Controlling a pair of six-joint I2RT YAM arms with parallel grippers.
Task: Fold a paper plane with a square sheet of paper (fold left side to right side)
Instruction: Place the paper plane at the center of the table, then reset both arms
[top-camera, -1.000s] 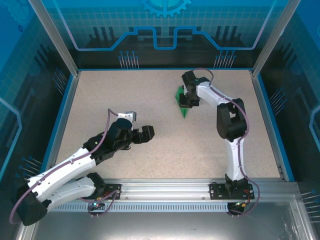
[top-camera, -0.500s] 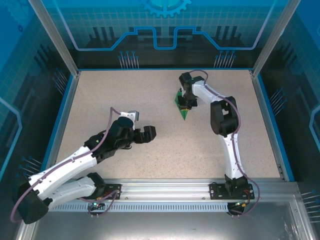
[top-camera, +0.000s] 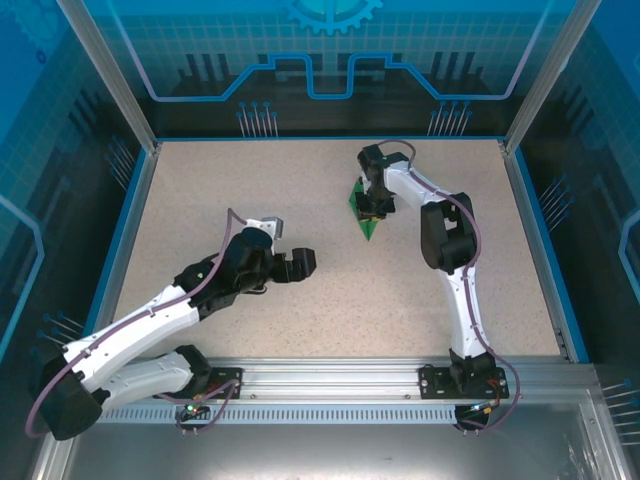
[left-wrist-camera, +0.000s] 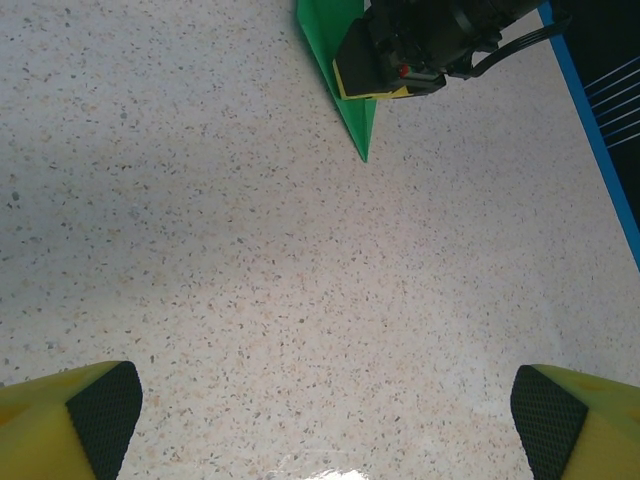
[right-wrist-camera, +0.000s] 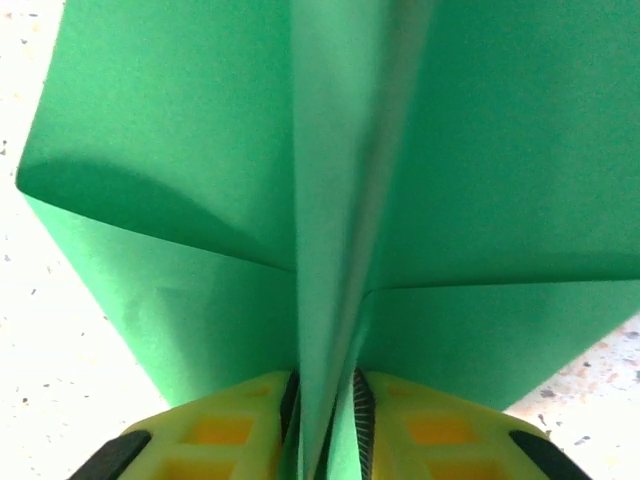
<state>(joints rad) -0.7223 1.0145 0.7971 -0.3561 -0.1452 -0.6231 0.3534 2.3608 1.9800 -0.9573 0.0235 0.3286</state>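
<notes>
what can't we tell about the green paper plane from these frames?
Top external: the bright green folded paper plane is too small to read creases; the right arm's jaws cover its middle.
Left wrist: the plane's rear is cut off by the top edge.
Right wrist: the paper sits too close, outline cropped; whether the jaws clamp the centre fold or only flank it is unclear.

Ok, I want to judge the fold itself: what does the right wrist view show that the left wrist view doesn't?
Right wrist adds the close-up: the paper plane's raised centre crease running between the right gripper's yellow fingers, wings spread to both sides. Left wrist adds the plane's sharp nose, a wide stretch of the table, and the left gripper wide open. Both show the green plane, the right gripper at it and the speckled table.
</notes>
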